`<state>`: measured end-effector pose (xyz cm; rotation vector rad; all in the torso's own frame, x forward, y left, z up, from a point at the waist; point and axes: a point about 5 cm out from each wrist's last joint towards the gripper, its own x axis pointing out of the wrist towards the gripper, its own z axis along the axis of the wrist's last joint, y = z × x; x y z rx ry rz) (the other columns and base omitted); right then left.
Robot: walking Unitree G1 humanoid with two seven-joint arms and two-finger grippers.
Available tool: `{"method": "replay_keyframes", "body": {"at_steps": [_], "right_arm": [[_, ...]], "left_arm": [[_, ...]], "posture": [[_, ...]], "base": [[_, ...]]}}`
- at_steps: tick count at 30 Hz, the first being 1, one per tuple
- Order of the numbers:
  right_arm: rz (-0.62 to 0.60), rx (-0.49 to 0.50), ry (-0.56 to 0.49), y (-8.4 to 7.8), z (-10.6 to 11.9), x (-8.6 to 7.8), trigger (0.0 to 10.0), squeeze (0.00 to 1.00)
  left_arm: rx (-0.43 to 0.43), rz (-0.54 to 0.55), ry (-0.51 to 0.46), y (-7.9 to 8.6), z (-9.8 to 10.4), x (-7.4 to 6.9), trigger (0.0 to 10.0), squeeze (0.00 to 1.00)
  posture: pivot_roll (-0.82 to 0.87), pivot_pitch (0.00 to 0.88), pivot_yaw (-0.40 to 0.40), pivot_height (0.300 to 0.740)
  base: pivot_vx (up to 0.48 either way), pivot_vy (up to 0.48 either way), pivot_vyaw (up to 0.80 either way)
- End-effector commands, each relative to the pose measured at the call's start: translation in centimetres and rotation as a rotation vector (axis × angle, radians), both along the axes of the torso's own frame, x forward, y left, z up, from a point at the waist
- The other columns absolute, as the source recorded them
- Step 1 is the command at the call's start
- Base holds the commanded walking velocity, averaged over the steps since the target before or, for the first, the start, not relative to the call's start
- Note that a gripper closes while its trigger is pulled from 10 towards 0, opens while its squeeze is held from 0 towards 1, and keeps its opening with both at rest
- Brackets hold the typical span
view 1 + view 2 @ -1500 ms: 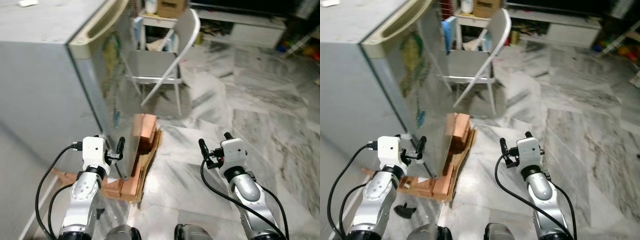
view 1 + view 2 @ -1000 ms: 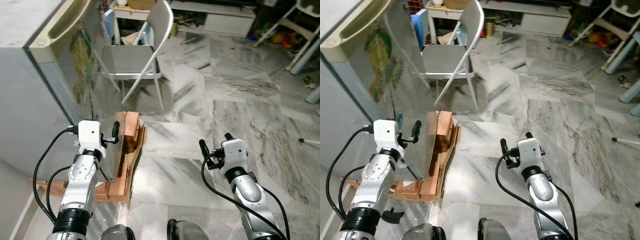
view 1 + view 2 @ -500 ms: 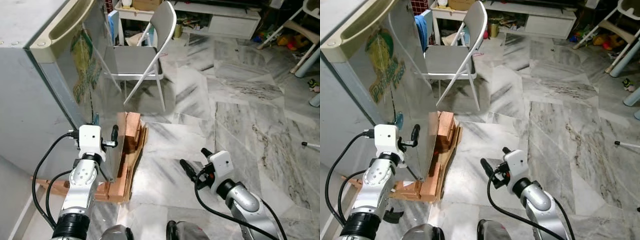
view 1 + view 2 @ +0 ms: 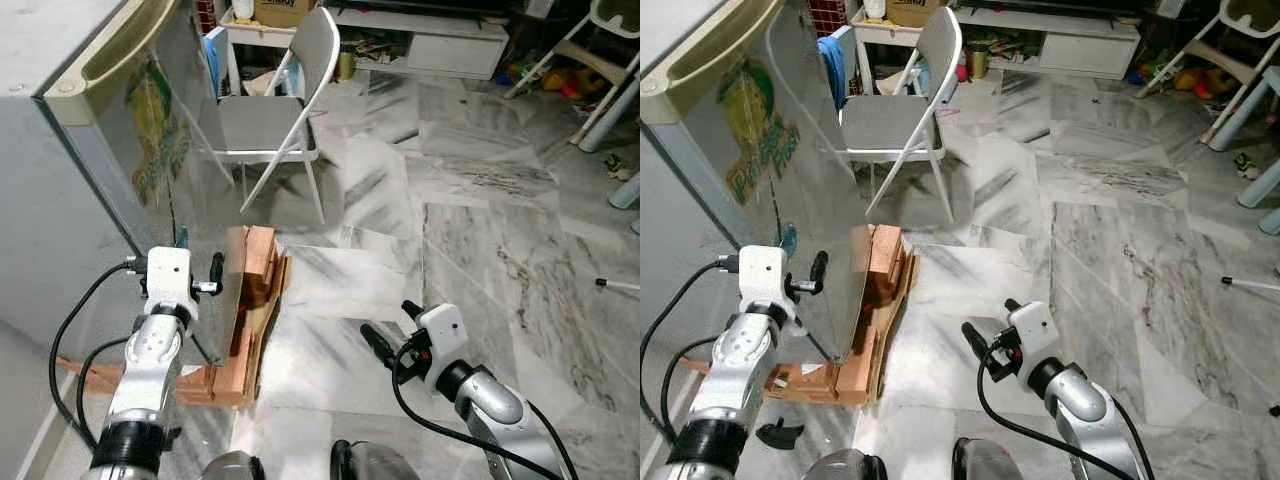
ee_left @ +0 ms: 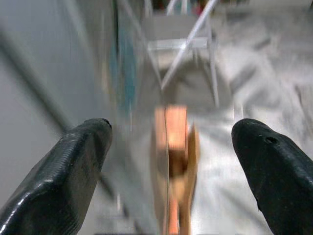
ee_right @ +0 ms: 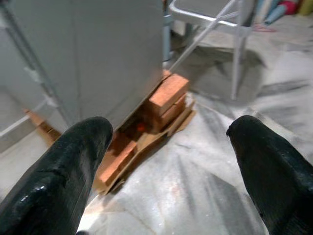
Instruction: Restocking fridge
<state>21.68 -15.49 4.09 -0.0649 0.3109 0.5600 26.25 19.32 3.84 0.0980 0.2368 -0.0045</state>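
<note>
So the fridge [image 4: 70, 150] sits at the left, raised on wooden blocks [image 4: 250, 300] over the marble floor [image 4: 470, 230], door shut, nothing to stock in sight yet. No bottles or food anywhere in these views, so my guess is the step in hand is just getting that door open.

Left gripper [image 4: 200, 288] hovers right by the door's lower front corner, fingers spread wide and holding nothing; in the wrist view that corner edge runs between them. Right gripper [image 4: 392, 325] is low over the floor, well apart from the fridge, also spread and empty, pointing toward the blocks.

How I'd do it well:
- The long recessed handle [image 4: 130, 45] runs along the door's top edge, so reaching up there probably beats prying at the bottom corner.
- If it does hook the bottom corner, get a finger behind the edge, not just against the face.
- Pull slow, since the fridge on those blocks might rock.
- Watch the folding chair [image 4: 285, 110] standing just beyond the door; it may block the swing.
</note>
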Motion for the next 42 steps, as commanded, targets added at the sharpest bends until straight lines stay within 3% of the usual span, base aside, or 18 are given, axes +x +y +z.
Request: {"method": "replay_keyframes", "body": {"at_steps": [1,4,8,13,18,32,35,42], "right_arm": [[0.022,0.009,-0.013,0.2,0.4,0.1,10.0,0.00],[0.025,0.011,-0.011,0.2,0.4,0.1,10.0,0.00],[0.037,0.008,-0.003,0.2,0.3,0.2,10.0,0.00],[0.049,0.001,-0.004,0.3,0.3,0.2,10.0,0.00],[0.048,0.001,-0.005,0.2,0.2,0.1,10.0,0.00],[0.114,-0.021,0.013,0.3,0.0,-0.4,10.0,0.00],[0.023,-0.052,-0.117,-0.6,1.2,0.3,10.0,0.00],[-0.075,-0.024,-0.189,-1.3,2.5,0.8,10.0,0.00]], "left_arm": [[0.023,0.022,-0.010,0.2,0.2,0.1,10.0,0.00],[0.040,0.059,-0.019,0.7,0.3,0.1,10.0,0.00],[0.041,0.116,-0.084,2.0,1.9,1.8,10.0,0.00],[0.047,0.102,-0.120,2.0,2.9,3.1,10.0,0.00],[-0.001,0.100,-0.157,1.9,3.8,4.1,10.0,0.00],[-0.076,-0.054,-0.184,-0.5,4.6,3.9,10.0,0.00],[-0.093,-0.135,-0.210,-1.7,5.3,3.9,10.0,0.00],[-0.079,-0.122,-0.222,-2.0,5.5,4.5,10.0,0.00]], "posture": [[-0.02,0.064,-0.019,0.740],[-0.01,0.064,-0.019,0.740],[-0.01,0.062,-0.023,0.740],[-0.02,0.059,-0.019,0.740],[-0.02,0.059,-0.013,0.740],[-0.02,0.059,-0.015,0.740],[-0.02,0.059,-0.012,0.740],[-0.03,0.056,-0.003,0.740]], "base": [[0.000,0.000,0.00],[0.000,0.000,0.00],[0.000,0.000,0.00],[0.000,0.000,0.00],[0.000,0.000,0.00],[0.000,0.000,0.00],[0.000,0.000,0.00],[0.000,0.000,0.00]]}}
